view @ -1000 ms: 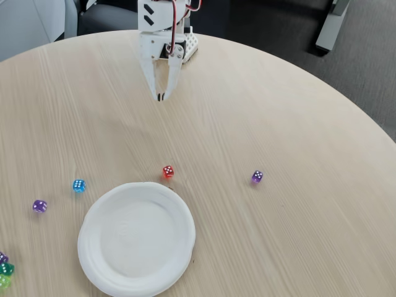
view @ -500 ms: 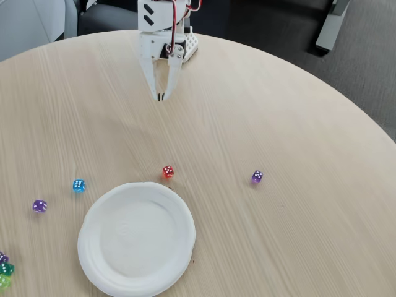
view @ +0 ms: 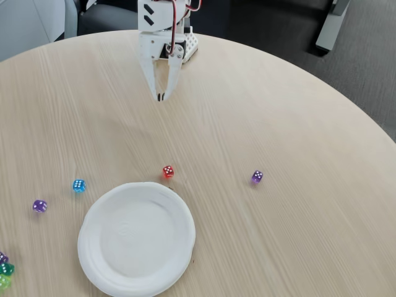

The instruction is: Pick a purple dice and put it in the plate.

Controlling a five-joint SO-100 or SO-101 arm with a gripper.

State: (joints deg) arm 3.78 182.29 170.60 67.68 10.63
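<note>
A single fixed camera looks down at a steep angle on a round pale-wood tabletop point(view: 260, 111), facing the arm's base point(view: 164, 25) at the far, top edge of the frame. It stands across from the arm, fairly close, so the tabletop's near part is cut off at the bottom, with a white plate point(view: 179, 213) partly cropped. Dark floor point(view: 365, 68) shows beyond, at upper right.

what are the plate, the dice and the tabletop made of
The plate looks like matte white paper or pressed pulp: ridged rim, no shine. The purple dice and, red die and blue die look like translucent glossy plastic. The table shows pale wood grain, possibly laminate.
</note>
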